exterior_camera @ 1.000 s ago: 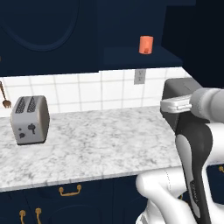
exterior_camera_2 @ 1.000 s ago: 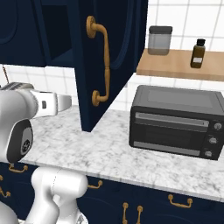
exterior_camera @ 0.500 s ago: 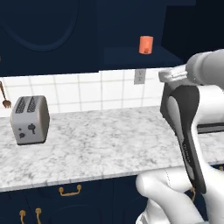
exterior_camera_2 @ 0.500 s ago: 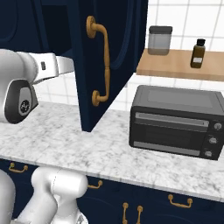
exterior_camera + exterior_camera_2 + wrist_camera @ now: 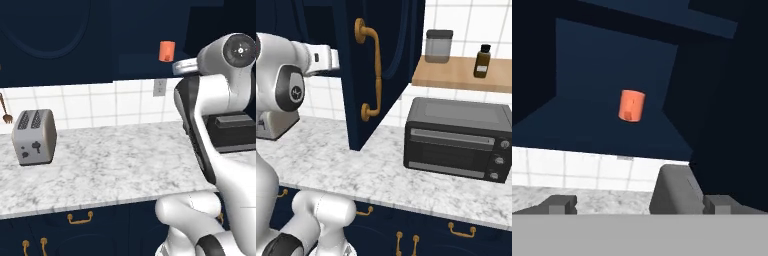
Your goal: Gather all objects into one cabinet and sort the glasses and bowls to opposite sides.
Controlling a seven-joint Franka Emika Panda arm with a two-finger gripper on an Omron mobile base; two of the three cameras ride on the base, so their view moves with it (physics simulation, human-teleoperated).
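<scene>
Looking from the left base view, an orange-red cup (image 5: 167, 51) stands upright on the navy shelf (image 5: 150, 62) of the open cabinet, above the tiled wall; the arm (image 5: 220, 100) is raised at the right with its wrist level with that shelf. A toaster (image 5: 34, 136) sits on the counter (image 5: 115, 165), well apart from all this

From the right base view, the cabinet door (image 5: 373, 75) hangs open with its brass handle (image 5: 370, 72) facing the camera, and the wrist passes behind the door's edge. An oven (image 5: 456, 137) sits on the counter below a wooden ledge

From the hand view, the cup (image 5: 631, 105) stands alone toward the back of the shelf, straight ahead of the gripper (image 5: 639, 205), whose jaws are spread wide and hold nothing; it is well short of the cup

As a judgement, the cup looks small, light and rigid, with a smooth wall that could slip. Best hold is across the middle of its side, jaws level, squeezing gently so it neither tips nor skids back
</scene>
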